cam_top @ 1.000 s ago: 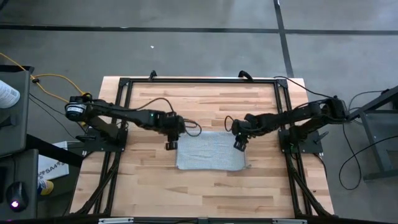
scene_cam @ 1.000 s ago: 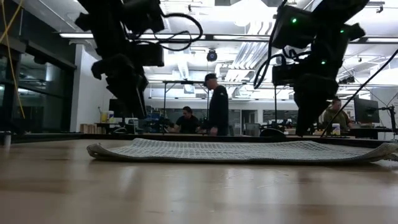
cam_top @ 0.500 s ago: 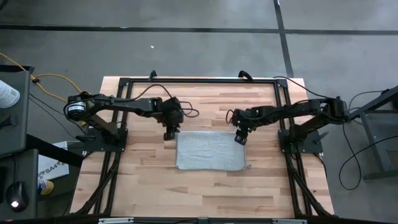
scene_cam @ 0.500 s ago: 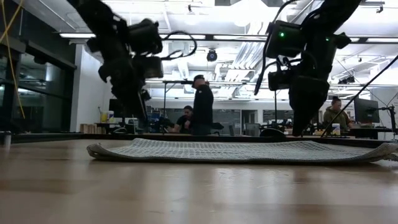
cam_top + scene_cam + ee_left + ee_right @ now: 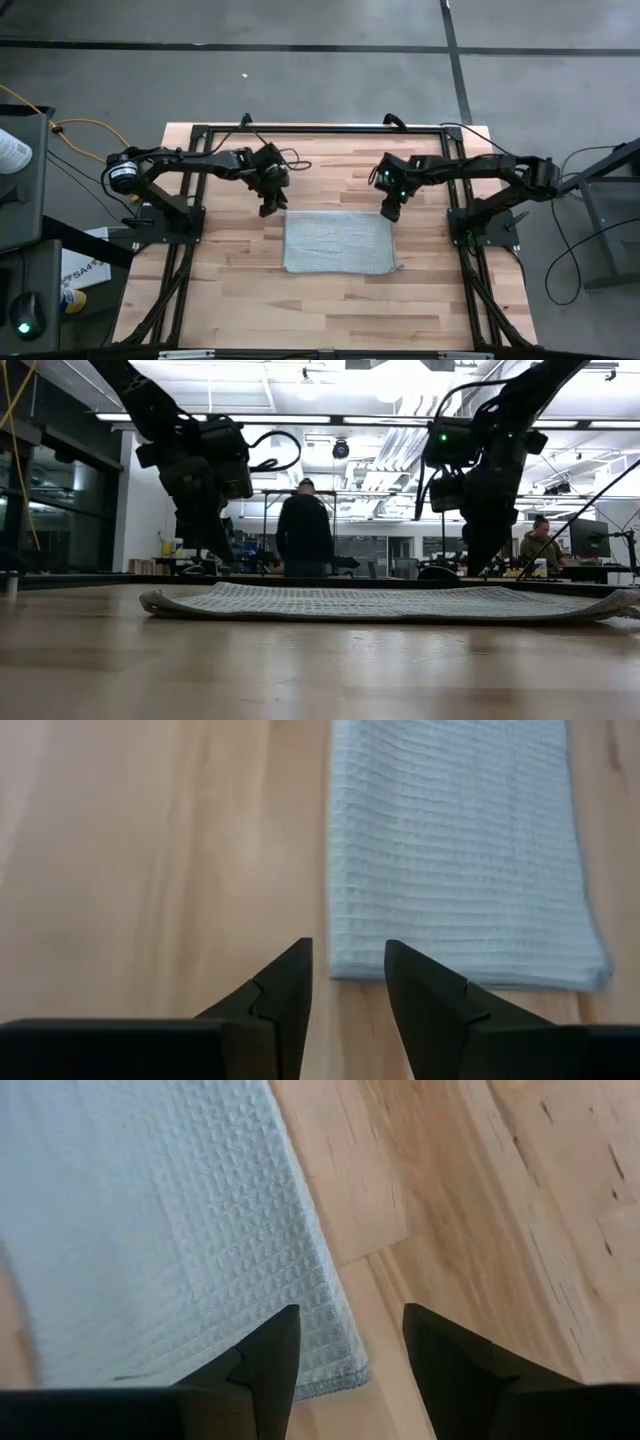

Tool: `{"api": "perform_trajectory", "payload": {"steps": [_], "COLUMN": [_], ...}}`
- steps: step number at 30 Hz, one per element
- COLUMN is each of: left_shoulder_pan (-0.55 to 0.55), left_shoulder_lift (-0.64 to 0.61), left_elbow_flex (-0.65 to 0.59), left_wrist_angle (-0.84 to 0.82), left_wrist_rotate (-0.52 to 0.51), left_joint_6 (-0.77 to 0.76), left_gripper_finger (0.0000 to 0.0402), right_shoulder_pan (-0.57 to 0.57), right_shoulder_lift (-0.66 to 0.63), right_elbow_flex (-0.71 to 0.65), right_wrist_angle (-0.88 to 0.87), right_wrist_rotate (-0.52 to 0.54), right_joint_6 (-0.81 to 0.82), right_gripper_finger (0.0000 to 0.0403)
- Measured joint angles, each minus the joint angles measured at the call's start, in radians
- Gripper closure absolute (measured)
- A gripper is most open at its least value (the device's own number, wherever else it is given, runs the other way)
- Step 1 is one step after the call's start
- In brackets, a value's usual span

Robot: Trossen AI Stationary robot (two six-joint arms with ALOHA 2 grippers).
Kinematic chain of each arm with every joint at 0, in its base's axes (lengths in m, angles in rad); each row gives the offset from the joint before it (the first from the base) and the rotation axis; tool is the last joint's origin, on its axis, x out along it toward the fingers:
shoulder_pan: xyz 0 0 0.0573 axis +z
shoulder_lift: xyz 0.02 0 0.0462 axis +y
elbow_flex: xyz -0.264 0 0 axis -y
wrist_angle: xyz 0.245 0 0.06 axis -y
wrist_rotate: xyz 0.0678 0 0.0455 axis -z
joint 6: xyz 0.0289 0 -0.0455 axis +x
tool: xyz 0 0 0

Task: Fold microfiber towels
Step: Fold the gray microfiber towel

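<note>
towel – cut off by right wrist view's edge | person – legs hidden behind table

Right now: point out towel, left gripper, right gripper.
towel point(image 5: 336, 243), high view, middle of the cloth.
left gripper point(image 5: 268, 210), high view, between its open fingertips.
right gripper point(image 5: 388, 215), high view, between its open fingertips.

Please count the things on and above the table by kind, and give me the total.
Light grey microfiber towel, lying flat on the wooden table: 1
Grippers, both open, empty, above the towel's far corners: 2 (left gripper, right gripper)
Total: 3
</note>
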Motion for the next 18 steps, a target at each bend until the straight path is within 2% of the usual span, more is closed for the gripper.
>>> {"api": "perform_trajectory", "payload": {"steps": [4, 8, 18], "left_shoulder_pan": [0.052, 0.082, 0.086], "left_shoulder_lift": [0.0, 0.002, 0.183], "left_elbow_flex": [0.0, 0.0, 0.0], "left_wrist_angle": [-0.012, -0.016, 0.051], "left_wrist_rotate": [0.04, 0.087, 0.099], "left_joint_6": [-0.014, -0.028, -0.084], "left_gripper_finger": [0.0274, 0.0274, 0.0275], "right_shoulder_pan": [-0.054, -0.091, -0.132], "right_shoulder_lift": [0.003, 0.003, 0.005], "right_elbow_flex": [0.0, 0.0, -0.027], "right_wrist_angle": [-0.002, -0.006, -0.027], "right_wrist_rotate": [-0.07, -0.094, -0.093], "right_joint_6": [-0.03, -0.058, -0.101], "right_gripper_finger": [0.023, 0.023, 0.023]}}
